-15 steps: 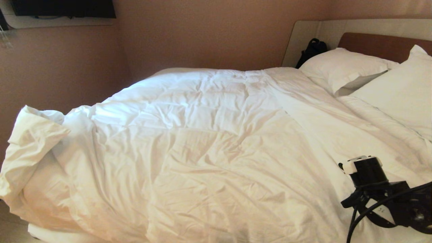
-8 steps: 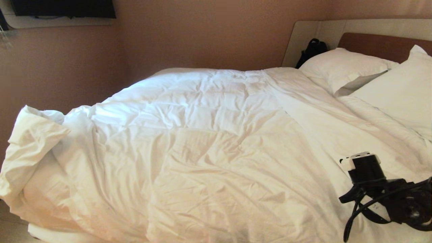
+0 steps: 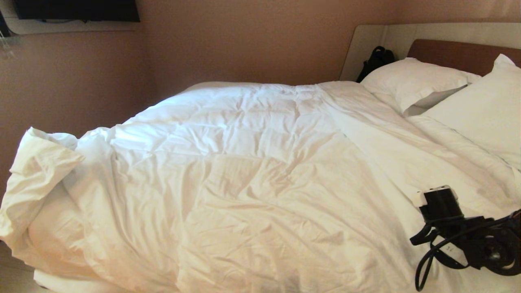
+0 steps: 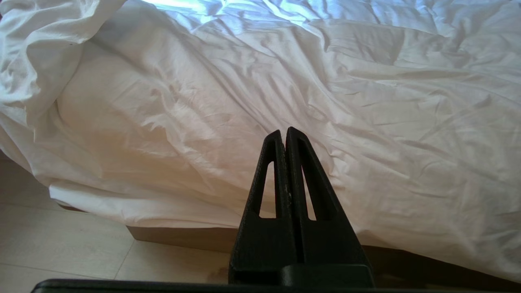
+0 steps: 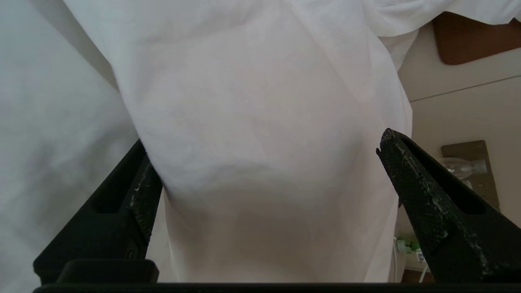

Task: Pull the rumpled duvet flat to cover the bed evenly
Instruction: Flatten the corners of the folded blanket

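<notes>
Over the last second: right gripper (image 5: 264, 175) shifted slightly inward over the bed (image 3: 57, 280), fingers (image 5: 427, 195) spread wide around a duvet (image 3: 244, 171) fold, not yet clamped. Left gripper (image 4: 285, 134) parked, fingers pressed together, empty. Duvet bunched at foot corner; pull apparently pending.

The duvet (image 3: 244, 162) is soft, creased matt cloth (faintly quilted); headboard (image 3: 460, 55) smooth wood.

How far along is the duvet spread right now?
Mostly done: the duvet lies over most of the bed. In hand: the right gripper is open around a fold of white bedding near the pillows, not yet clamped. Left: the bunched corner at the foot needs pulling flat. The left gripper is shut, idle.
</notes>
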Tool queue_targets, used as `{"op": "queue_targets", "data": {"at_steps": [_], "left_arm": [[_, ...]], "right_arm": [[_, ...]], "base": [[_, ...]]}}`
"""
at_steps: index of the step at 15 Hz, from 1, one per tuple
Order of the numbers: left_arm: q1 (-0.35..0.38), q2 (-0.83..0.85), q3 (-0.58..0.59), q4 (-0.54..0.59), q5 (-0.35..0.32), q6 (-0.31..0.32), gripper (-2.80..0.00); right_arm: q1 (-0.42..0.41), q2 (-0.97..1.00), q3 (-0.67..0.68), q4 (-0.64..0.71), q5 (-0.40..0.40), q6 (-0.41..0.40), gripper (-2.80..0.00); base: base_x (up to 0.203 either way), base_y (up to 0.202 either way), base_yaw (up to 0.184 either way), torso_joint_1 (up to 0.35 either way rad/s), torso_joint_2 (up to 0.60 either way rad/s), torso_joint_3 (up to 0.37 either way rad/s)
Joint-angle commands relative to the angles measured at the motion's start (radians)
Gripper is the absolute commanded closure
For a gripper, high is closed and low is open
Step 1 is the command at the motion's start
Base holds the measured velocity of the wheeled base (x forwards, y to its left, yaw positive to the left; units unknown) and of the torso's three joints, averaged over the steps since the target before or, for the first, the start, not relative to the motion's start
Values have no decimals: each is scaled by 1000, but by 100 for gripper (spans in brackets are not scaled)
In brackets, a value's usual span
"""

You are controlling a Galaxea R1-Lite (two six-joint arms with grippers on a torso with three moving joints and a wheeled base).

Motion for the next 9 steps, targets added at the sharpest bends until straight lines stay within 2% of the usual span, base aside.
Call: {"op": "queue_targets", "data": {"at_steps": [1,8,9], "left_arm": [[-1,0,0,0,0,-1,0],[0,0,0,0,0,-1,0],[0,0,0,0,0,-1,0]], "right_arm": [[0,2,0,-6,-2,0,0],[34,-30,-28,-5,6,1,0],[34,-45,-40,-2,27,0,0]], "base": [[0,0,0,0,0,0],[0,0,0,0,0,0],[0,0,0,0,0,0]]}}
